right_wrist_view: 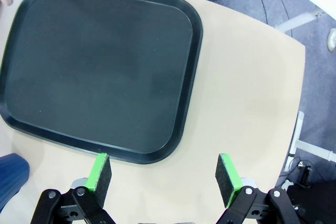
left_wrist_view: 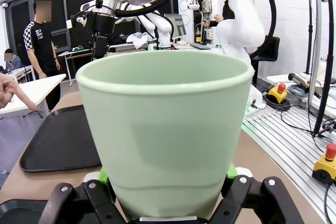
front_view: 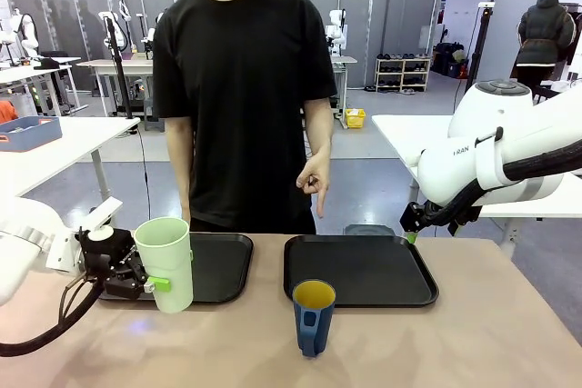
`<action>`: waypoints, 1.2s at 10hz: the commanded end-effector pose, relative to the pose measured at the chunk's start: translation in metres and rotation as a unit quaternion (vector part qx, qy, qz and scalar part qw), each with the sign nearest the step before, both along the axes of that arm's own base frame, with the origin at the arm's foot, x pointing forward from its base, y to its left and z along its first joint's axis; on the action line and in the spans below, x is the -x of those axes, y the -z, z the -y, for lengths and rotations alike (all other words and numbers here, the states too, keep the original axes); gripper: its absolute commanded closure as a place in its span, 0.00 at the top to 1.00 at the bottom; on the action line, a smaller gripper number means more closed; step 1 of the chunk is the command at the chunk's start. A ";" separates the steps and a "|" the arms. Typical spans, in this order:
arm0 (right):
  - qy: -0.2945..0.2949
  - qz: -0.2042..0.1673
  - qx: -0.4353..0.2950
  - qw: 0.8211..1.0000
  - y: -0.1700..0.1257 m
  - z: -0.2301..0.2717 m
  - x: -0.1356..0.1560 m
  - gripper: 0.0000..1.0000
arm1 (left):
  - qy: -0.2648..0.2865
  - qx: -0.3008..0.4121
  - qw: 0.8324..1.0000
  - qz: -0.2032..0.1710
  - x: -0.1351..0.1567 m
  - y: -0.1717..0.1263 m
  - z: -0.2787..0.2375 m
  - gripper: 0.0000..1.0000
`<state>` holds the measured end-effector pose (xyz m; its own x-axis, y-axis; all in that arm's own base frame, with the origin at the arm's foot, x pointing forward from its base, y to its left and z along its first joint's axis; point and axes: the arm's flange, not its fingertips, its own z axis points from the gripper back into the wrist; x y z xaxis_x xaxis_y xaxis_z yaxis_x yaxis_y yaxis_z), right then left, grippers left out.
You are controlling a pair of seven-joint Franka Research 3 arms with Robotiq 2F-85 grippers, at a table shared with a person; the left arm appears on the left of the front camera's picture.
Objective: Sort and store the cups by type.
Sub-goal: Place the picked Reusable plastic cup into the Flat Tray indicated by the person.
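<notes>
This is a robotics lab in a large open hall. In the left wrist view, just to the right of the left gripper [left_wrist_view: 168,178], yellow emergency-stop boxes [left_wrist_view: 325,169] with red buttons sit on a slotted metal bench [left_wrist_view: 283,142] among black cables [left_wrist_view: 287,103]. In the front view, far beyond that gripper and past the person [front_view: 245,88], white work tables [front_view: 55,141] stand on a bare grey floor [front_view: 382,179], with glass partition walls [front_view: 364,6] and a low shoe rack [front_view: 403,73] behind them.
</notes>
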<state>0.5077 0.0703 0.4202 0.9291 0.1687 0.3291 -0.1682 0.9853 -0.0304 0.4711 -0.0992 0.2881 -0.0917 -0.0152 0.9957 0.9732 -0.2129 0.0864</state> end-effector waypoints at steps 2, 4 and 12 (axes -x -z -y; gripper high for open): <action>-0.002 0.003 0.002 1.000 0.001 0.000 0.000 1.00 | 0.003 0.000 1.000 0.004 0.000 -0.001 0.001 0.32; -0.002 0.003 0.002 1.000 0.001 0.000 0.000 1.00 | 0.003 0.000 1.000 0.004 0.000 -0.001 0.001 0.32; -0.002 0.003 0.002 1.000 0.001 0.000 0.000 1.00 | 0.000 -0.006 1.000 0.001 -0.012 -0.002 0.022 0.85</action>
